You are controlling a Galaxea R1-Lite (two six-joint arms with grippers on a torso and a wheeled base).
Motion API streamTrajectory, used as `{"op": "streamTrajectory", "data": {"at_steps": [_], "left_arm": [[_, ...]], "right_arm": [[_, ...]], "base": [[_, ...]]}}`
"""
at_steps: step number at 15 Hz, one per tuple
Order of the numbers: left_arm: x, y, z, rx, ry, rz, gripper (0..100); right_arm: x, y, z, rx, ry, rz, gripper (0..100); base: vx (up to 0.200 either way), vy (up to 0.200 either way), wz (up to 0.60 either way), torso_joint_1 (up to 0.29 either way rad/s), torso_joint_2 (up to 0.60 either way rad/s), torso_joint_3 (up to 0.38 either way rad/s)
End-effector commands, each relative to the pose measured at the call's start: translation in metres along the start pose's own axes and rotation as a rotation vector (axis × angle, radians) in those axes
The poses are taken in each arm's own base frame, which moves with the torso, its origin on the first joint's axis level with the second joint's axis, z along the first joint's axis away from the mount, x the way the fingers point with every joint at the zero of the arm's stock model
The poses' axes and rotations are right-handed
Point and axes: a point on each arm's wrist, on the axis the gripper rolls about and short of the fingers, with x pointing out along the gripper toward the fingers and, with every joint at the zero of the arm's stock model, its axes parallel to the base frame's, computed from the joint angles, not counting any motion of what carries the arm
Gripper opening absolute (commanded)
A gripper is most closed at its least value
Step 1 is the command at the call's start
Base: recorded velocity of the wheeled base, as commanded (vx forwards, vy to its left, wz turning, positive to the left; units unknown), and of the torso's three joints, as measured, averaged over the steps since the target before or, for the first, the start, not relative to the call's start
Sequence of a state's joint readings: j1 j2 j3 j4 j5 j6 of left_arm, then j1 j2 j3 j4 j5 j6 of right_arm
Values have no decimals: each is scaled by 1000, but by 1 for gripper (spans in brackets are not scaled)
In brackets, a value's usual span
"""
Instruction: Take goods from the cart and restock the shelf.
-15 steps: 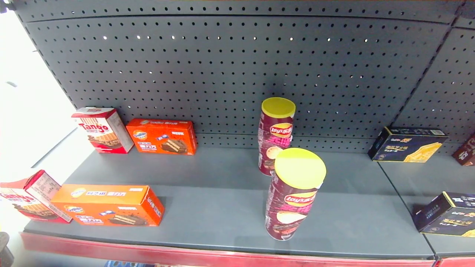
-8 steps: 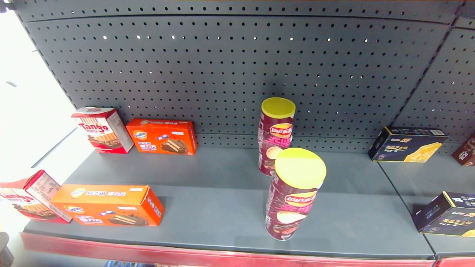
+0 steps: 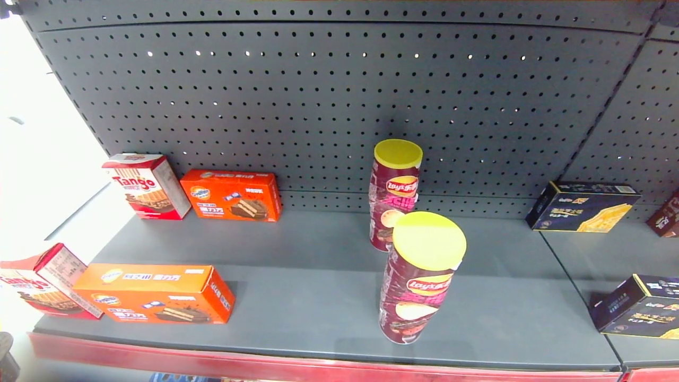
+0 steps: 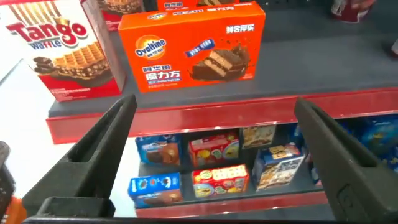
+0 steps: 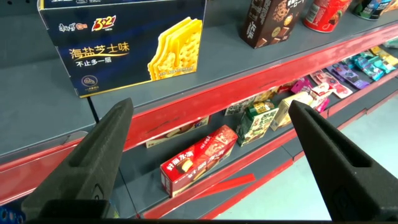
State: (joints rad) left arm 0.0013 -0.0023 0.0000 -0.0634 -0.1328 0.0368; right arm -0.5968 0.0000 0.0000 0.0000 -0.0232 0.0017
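Observation:
On the grey shelf two maroon chip cans with yellow lids stand upright, one near the front and one behind it. Two orange boxes and two red wafer boxes lie at the left. Dark blue boxes sit at the right. My left gripper hangs open below the shelf's red front edge, facing the front orange box and a wafer box. My right gripper is open in front of a dark blue box.
A perforated dark back panel closes the shelf behind. Lower shelves hold several small packaged goods. Bare shelf lies between the orange boxes and the cans, and between the cans and the blue boxes.

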Motion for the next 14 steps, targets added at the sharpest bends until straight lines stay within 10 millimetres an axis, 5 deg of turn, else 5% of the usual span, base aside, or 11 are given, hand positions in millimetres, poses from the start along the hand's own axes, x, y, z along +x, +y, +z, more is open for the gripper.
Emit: {"op": "streamTrajectory", "data": {"at_steps": [1,3,14], "left_arm": [[0,1,-1,-6,12,33,100],[-1,5,-7,-16,87,241,100],[-1,4,-7,-9,76,176,100]], "right_arm": [[0,0,0,0,-2,0,100],[0,0,0,0,0,0,100],[0,0,0,-16,0,34,100]], "base": [[0,0,0,0,0,0],[0,0,0,0,0,0],[0,0,0,0,0,0]]}}
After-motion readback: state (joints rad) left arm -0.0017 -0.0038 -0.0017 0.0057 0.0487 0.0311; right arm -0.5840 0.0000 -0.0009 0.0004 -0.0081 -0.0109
